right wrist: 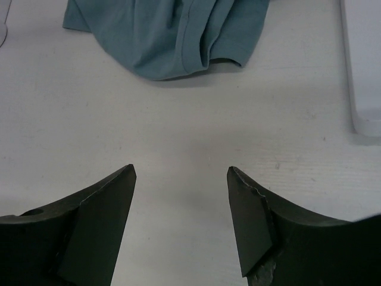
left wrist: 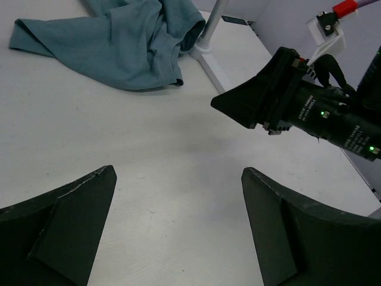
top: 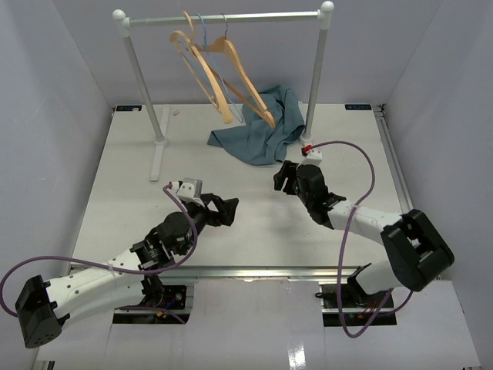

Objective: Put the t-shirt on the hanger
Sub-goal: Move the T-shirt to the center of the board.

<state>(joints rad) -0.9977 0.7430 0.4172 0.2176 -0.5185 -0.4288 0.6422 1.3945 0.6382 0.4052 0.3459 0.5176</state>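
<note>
The teal-blue t-shirt (top: 264, 127) lies crumpled on the table by the rack's right post. It also shows in the left wrist view (left wrist: 119, 42) and in the right wrist view (right wrist: 172, 30). The wooden hanger (top: 245, 81) with the grey metal hook hangs tilted on the rail, its lower end over the shirt. My left gripper (top: 228, 210) (left wrist: 178, 173) is open and empty above bare table, well short of the shirt. My right gripper (top: 280, 179) (right wrist: 181, 170) is open and empty, just in front of the shirt's near edge.
A white clothes rack (top: 223, 15) stands at the back, with posts left (top: 146, 85) and right (top: 314, 77). Its foot shows in the right wrist view (right wrist: 363, 71). A second wooden hanger (top: 196, 73) and a blue wire hanger (top: 202, 27) hang on the rail. My right arm's wrist (left wrist: 309, 113) is in the left wrist view.
</note>
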